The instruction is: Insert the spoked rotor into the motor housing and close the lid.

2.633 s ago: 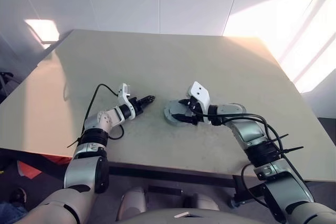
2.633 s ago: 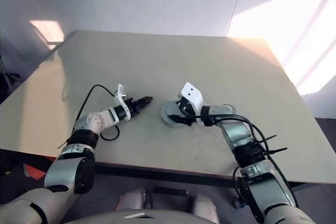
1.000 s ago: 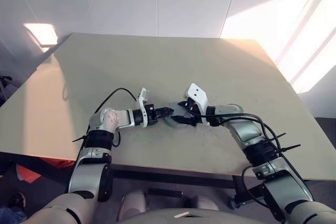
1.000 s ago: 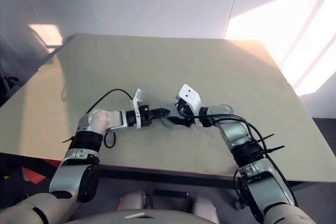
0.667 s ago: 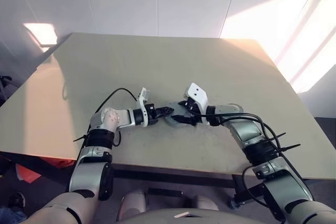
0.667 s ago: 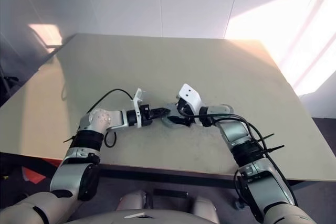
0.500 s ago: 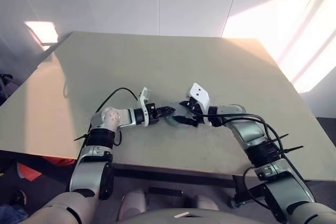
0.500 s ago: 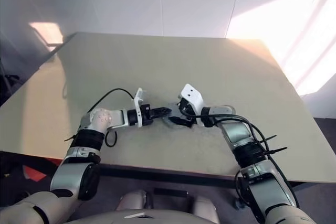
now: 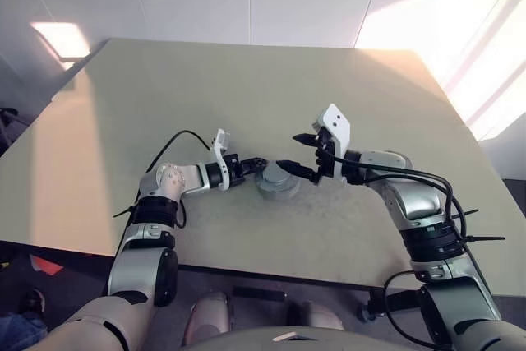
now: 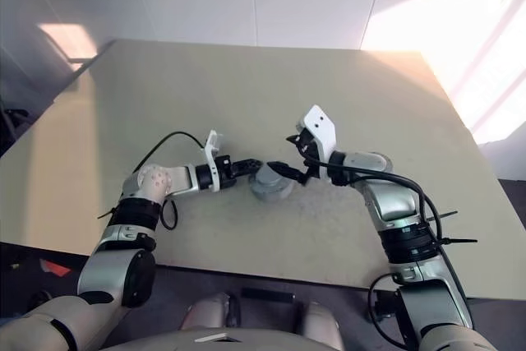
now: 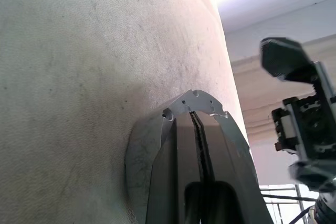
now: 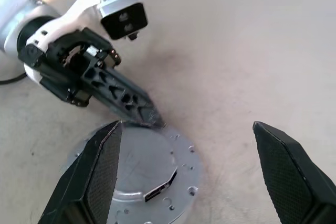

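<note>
A squat grey round motor housing (image 9: 278,191) sits on the table with the flat grey lid (image 12: 142,169) lying on top of it. The spoked rotor is hidden. My left gripper (image 9: 256,164) is shut with nothing between its fingers, and its tips (image 12: 150,117) rest against the lid's rim on the left side. In the left wrist view the shut fingers (image 11: 184,150) cover most of the lid (image 11: 193,97). My right gripper (image 9: 297,154) hangs open just above and to the right of the lid, holding nothing, with its fingers (image 12: 94,182) spread wider than the lid.
The beige table (image 9: 246,88) stretches wide behind and beside the housing. A black cable (image 9: 168,147) loops from my left wrist over the table. The table's near edge (image 9: 271,265) runs a little in front of the housing.
My right gripper has opened, let go of the lid and risen above it. The left gripper stays shut at the lid's rim. The camera view has shifted slightly.
</note>
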Action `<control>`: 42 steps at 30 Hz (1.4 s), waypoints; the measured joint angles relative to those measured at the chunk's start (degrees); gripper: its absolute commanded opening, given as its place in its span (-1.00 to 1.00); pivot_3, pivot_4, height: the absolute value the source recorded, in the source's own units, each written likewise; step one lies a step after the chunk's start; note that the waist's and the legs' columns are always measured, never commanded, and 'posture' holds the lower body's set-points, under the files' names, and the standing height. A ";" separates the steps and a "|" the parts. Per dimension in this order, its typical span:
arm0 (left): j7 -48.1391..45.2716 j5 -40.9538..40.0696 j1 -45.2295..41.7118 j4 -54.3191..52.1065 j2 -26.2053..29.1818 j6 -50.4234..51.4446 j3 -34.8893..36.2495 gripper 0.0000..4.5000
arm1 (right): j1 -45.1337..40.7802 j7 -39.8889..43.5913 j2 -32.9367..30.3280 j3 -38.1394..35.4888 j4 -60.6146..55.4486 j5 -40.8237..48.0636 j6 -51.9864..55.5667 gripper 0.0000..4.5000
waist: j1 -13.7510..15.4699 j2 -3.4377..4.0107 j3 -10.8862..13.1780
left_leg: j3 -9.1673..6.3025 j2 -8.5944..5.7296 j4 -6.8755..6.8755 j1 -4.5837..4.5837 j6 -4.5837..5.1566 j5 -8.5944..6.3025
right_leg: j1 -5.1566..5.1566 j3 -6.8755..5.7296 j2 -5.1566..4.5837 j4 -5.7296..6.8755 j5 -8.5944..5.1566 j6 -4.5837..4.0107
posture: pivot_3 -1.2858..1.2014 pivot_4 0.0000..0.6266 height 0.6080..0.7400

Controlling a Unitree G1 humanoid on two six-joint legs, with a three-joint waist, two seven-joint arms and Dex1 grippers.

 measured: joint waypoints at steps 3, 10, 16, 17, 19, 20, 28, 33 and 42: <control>-1.30 -0.36 0.34 -0.20 -0.40 0.10 -0.07 -1.00 | 0.71 -0.69 -0.20 0.00 -0.83 0.01 0.79 0.98 | 0.00 0.01 0.01 | 0.00 0.03 0.10 0.07 -0.19 -0.03 | 0.11 0.01 0.00 0.02 0.00 -0.01 | 0.03 -1.00 1.00; -3.55 -1.29 1.42 -1.47 -0.38 0.97 0.35 -1.00 | 0.12 -5.61 0.35 -4.37 -0.72 3.90 11.76 0.98 | 0.06 0.04 0.05 | -0.03 0.06 0.15 0.21 -0.48 0.08 | 0.19 0.03 0.02 0.23 0.03 -0.05 | 0.03 -1.00 1.00; -4.15 -1.33 1.44 -1.49 -0.35 0.96 0.27 -1.00 | -1.27 -12.01 -0.55 -14.56 0.52 10.90 35.58 0.98 | 0.28 0.04 0.05 | -0.03 0.06 0.17 0.13 -0.38 0.23 | 0.11 0.02 0.02 0.22 0.03 -0.06 | 0.03 -1.00 1.00; -4.15 -1.30 1.48 -1.48 -0.19 0.94 0.29 -1.00 | -1.10 -12.39 -1.19 -15.89 0.67 11.80 39.35 0.98 | 0.32 0.04 0.05 | -0.03 0.06 0.17 0.12 -0.39 0.24 | 0.10 0.02 0.02 0.23 0.03 -0.06 | 0.03 -1.00 1.00; -4.13 -1.30 1.55 -1.48 -0.02 0.88 0.37 -1.00 | -0.86 -12.73 -1.75 -18.13 0.65 13.60 44.38 0.98 | 0.36 0.04 0.05 | -0.02 0.07 0.17 0.15 -0.41 0.25 | 0.10 0.02 0.02 0.26 0.03 -0.06 | 0.03 -1.00 1.00; -4.12 -1.29 1.54 -1.48 -0.02 0.85 0.38 -1.00 | -0.75 -12.97 -1.78 -19.40 0.64 14.50 47.02 0.98 | 0.35 0.04 0.05 | -0.02 0.08 0.17 0.16 -0.43 0.26 | 0.10 0.02 0.02 0.27 0.03 -0.06 | 0.03 -1.00 1.00; -3.87 -1.18 1.57 -1.35 -0.03 0.28 0.41 -1.00 | -0.57 -17.69 5.62 -27.05 -0.69 20.72 61.38 0.98 | 0.50 0.06 0.04 | -0.02 0.12 0.22 0.27 -0.76 0.27 | 0.12 0.02 0.03 0.48 0.04 -0.07 | 0.03 -1.00 1.00; -3.41 -0.90 1.57 -1.02 0.34 -0.20 0.45 -1.00 | -0.83 -24.07 11.56 -29.58 0.31 22.94 61.66 0.98 | 0.77 0.06 0.04 | -0.03 0.10 0.23 0.26 -0.79 0.27 | 0.12 0.02 0.02 0.48 0.04 -0.07 | 0.03 -1.00 1.00; -2.40 -0.13 0.66 0.81 1.18 -1.80 1.67 -1.00 | -3.11 -32.04 19.44 -33.69 3.07 25.26 61.62 0.98 | 0.07 0.06 0.04 | -0.03 0.13 0.17 0.40 -0.96 0.36 | 0.13 0.02 0.04 0.62 0.04 -0.06 | 0.03 -1.00 1.00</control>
